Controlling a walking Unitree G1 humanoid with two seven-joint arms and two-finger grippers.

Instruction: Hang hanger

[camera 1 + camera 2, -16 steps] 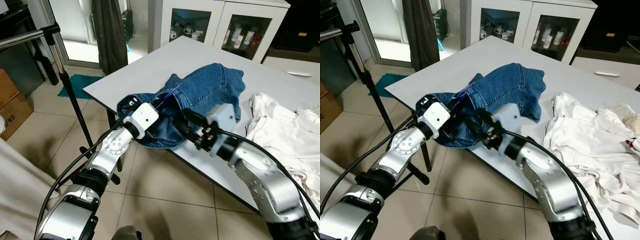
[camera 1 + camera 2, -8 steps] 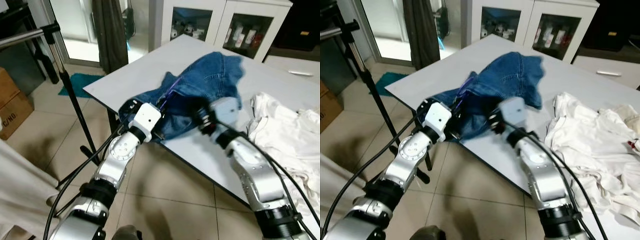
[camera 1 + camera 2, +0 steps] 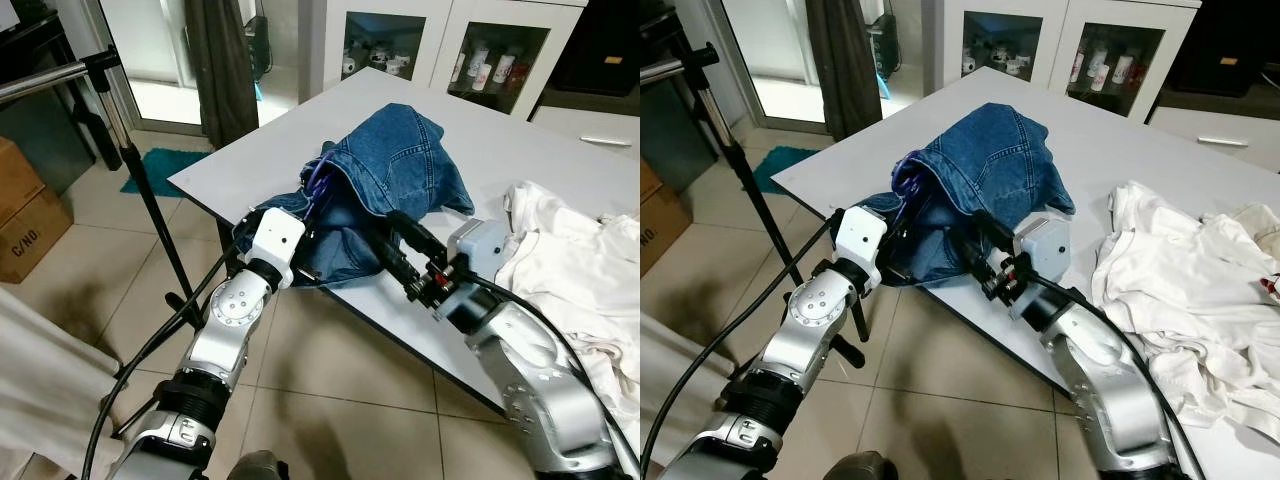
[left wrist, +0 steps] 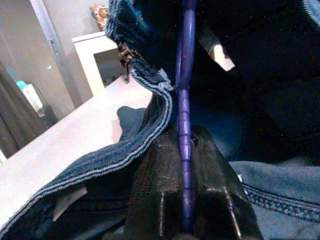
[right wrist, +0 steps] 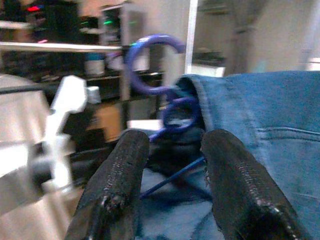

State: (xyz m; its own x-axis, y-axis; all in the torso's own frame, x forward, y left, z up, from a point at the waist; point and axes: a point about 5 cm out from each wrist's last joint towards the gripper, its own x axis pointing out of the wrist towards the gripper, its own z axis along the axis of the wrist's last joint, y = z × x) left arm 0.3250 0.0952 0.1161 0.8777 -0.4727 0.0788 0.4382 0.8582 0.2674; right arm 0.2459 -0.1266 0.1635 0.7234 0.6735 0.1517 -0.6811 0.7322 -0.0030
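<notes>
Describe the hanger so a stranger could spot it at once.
Start at the white table, near its corner beside the clothes rack. A blue denim garment is heaped there, apart from the white clothes. The hanger is the thin purple rod inside it, clamped by the left gripper.

Head eyes overlook table [image 3: 560, 130]; wrists close, seemingly facing jeans [image 3: 990, 165].

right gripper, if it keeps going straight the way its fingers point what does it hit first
Most likely the denim garment on the table. The right gripper, fingers open, points at the denim's lower folds, where the purple hanger hook sticks out. Depth is unclear, so the hanger wire could come first.
</notes>
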